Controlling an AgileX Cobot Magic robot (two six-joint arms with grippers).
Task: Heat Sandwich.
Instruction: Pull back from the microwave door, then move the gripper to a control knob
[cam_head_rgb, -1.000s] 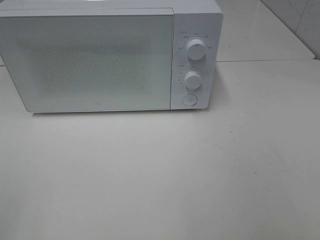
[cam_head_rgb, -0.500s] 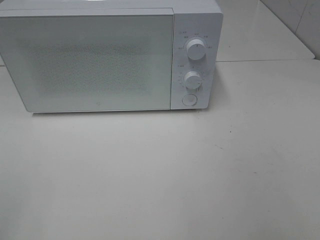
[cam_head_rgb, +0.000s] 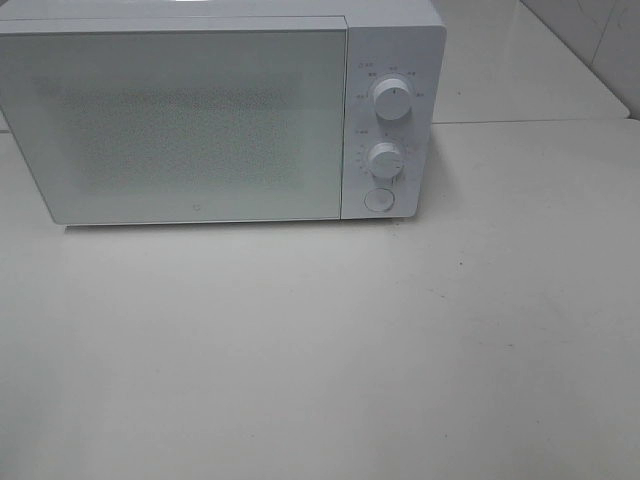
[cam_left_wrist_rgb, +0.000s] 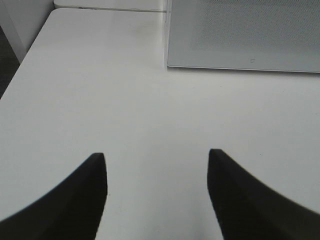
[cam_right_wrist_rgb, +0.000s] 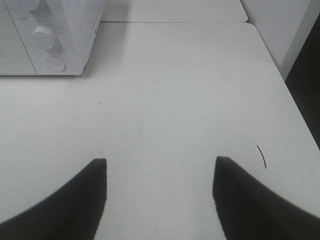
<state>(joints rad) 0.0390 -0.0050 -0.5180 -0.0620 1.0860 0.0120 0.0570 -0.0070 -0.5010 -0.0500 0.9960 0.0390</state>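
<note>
A white microwave (cam_head_rgb: 200, 115) stands at the back of the white table (cam_head_rgb: 320, 350) with its door shut; two knobs (cam_head_rgb: 392, 98) and a round button (cam_head_rgb: 378, 199) sit on its right panel. The sandwich is out of view in every frame. My left gripper (cam_left_wrist_rgb: 157, 157) hovers open over bare table, facing the microwave door (cam_left_wrist_rgb: 245, 35), nothing between its dark fingers (cam_left_wrist_rgb: 90, 185). My right gripper (cam_right_wrist_rgb: 160, 165) is open too and empty, facing the microwave's control panel (cam_right_wrist_rgb: 50, 40). Neither gripper shows in the exterior high view.
The table's left edge (cam_left_wrist_rgb: 20, 65) drops off beside my left gripper and its right edge (cam_right_wrist_rgb: 295, 100) beside my right. A second white surface (cam_head_rgb: 520, 70) adjoins behind the microwave. A short dark curved mark (cam_right_wrist_rgb: 261, 156) lies on the table.
</note>
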